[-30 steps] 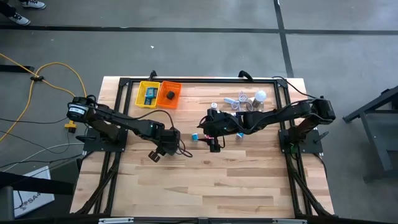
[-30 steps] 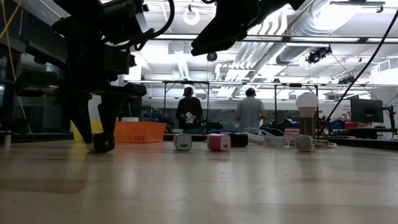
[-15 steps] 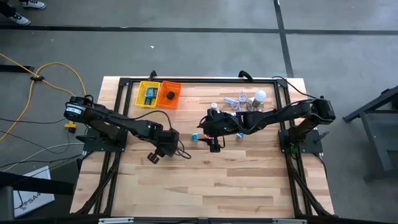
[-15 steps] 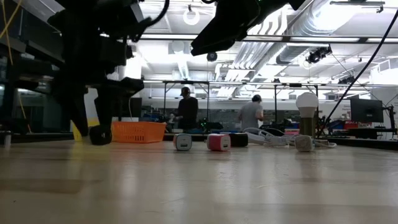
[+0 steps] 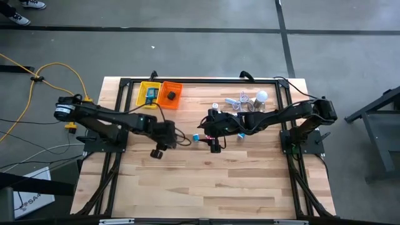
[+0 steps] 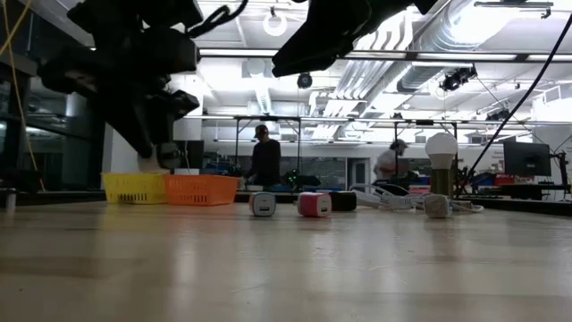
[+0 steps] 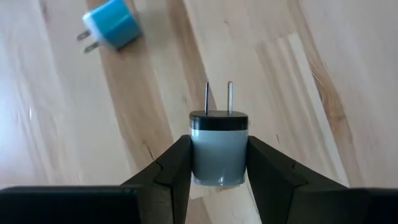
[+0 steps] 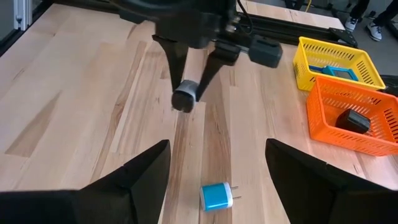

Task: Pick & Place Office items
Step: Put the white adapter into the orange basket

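My left gripper (image 5: 156,152) hangs above the left middle of the table, shut on a small grey charger plug (image 7: 218,152) with a black face and two metal prongs. The right wrist view shows the same plug (image 8: 185,96). My right gripper (image 5: 214,145) hovers open over the table's centre. A blue charger (image 5: 196,137) lies flat on the wood just to its left, also visible in the wrist views (image 8: 216,196) (image 7: 112,30). White (image 6: 263,204), pink-red (image 6: 314,204) and black (image 6: 343,201) pieces rest on the table farther back. My left gripper pinches the plug's grey body (image 7: 218,168) by its two opposite sides, between its two fingers (image 7: 177,165). The fingers come from above, pointing down. The plug is lifted clear of the table, and its black face and prongs (image 7: 217,99) point roughly sideways.
A yellow basket (image 5: 149,95) and an orange basket (image 5: 170,95) stand side by side at the far left edge, each with items inside. A white light bulb (image 5: 262,96) and a white cable (image 5: 240,100) sit at the far right. Bare wood fills the near half.
My left gripper has risen from table height, carrying the grey plug up off the wood, and has drifted slightly toward the far edge. The right arm has kept still.
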You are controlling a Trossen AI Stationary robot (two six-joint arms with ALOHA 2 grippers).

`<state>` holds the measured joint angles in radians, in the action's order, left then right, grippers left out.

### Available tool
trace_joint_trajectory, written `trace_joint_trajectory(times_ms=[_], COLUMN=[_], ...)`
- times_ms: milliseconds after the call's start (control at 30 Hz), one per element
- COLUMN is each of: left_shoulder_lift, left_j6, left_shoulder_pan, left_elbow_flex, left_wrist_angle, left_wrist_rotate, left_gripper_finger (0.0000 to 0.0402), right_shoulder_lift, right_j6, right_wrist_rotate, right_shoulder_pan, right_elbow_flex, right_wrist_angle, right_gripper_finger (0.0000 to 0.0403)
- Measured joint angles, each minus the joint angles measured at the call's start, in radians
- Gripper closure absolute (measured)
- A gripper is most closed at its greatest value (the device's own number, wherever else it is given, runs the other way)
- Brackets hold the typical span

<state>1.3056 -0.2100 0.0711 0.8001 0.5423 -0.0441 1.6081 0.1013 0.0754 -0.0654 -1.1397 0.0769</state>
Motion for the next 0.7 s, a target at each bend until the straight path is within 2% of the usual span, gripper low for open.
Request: trace_joint_trajectory(times_ms=[200,433,700], left_shoulder_lift=[-0.023,-0.123,-0.187], left_j6=[0.112,0.195,0.229], left_shoulder_pan=[-0.066,-0.198,-0.363], left_elbow_flex=[0.000,0.000,0.000], left_wrist_angle=[-0.004,-0.004,-0.054], left_wrist_rotate=[-0.001,0.033,0.203], left_gripper_finger=[0.0277,0.0277,0.0277], right_shoulder_lift=[0.000,0.000,0.000], right_j6=[0.000,0.000,0.000], right_wrist_rotate=[0.000,0.000,0.000], right_shoulder_pan=[0.000,0.000,0.000], right_elbow_flex=[0.000,0.000,0.000], right_wrist_angle=[-0.001,-0.005,-0.006], right_gripper_finger=[0.0152,0.0152,0.0152])
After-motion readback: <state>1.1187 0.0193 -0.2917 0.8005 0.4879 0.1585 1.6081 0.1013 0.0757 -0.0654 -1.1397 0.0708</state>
